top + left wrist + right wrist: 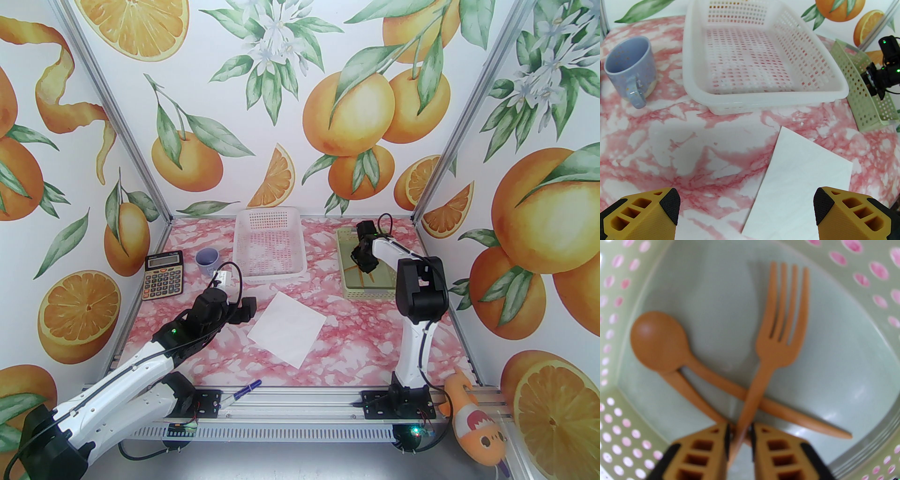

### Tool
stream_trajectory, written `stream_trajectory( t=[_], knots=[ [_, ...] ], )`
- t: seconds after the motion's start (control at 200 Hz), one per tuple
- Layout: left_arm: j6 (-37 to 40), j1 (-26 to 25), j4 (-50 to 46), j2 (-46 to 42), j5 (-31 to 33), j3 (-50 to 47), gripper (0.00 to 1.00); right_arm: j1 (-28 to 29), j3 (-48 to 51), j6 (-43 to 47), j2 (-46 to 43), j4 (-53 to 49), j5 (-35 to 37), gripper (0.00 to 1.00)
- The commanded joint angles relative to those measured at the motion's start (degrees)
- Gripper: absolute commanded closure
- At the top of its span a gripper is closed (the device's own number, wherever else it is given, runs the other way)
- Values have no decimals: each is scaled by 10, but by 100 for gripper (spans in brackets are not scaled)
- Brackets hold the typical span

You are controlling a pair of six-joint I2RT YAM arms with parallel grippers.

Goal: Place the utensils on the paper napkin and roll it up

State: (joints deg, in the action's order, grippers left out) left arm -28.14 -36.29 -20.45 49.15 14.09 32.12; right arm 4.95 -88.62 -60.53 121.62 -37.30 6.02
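At your far left a dark rectangular calculator (pixel 162 275) lies on the pink marbled surface (pixel 356 347), with a pale blue ceramic mug (pixel 207 257) just beside it. Your left tool (pixel 746 206) hangs low over the surface. Its yellow fingers (pixel 646 211) are wide apart with nothing between them, and the right one is above the edge of the thin white paper napkin (pixel 287 328). That napkin lies flat and unrolled near the middle. Behind it stands a white perforated plastic basket (pixel 274 277).

Further right, inside a pale green perforated tray (pixel 370 293), your right tool (pixel 739 436) has its fingers together on the handle of the orange-brown fork (pixel 778 333). The fork crosses over the handle of the orange-brown spoon (pixel 658 340). All three utensils are in the tray, well apart from the napkin.
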Motion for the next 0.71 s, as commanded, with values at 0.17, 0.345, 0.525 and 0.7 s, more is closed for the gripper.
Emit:
stream_trajectory(
  t=[0.17,0.345,0.525,0.7],
  knots=[
    [4,5,-10,-6,3,7,1,-1,-6,14,-14,-8,23,93],
    [6,8,-15,-14,7,10,1,-1,1,47,-46,-8,36,95],
    [6,10,-14,-22,2,12,0,-1,33,100,-101,18,37,95],
    [-5,11,3,-21,-18,5,1,0,110,177,-191,91,-10,97]
  ],
)
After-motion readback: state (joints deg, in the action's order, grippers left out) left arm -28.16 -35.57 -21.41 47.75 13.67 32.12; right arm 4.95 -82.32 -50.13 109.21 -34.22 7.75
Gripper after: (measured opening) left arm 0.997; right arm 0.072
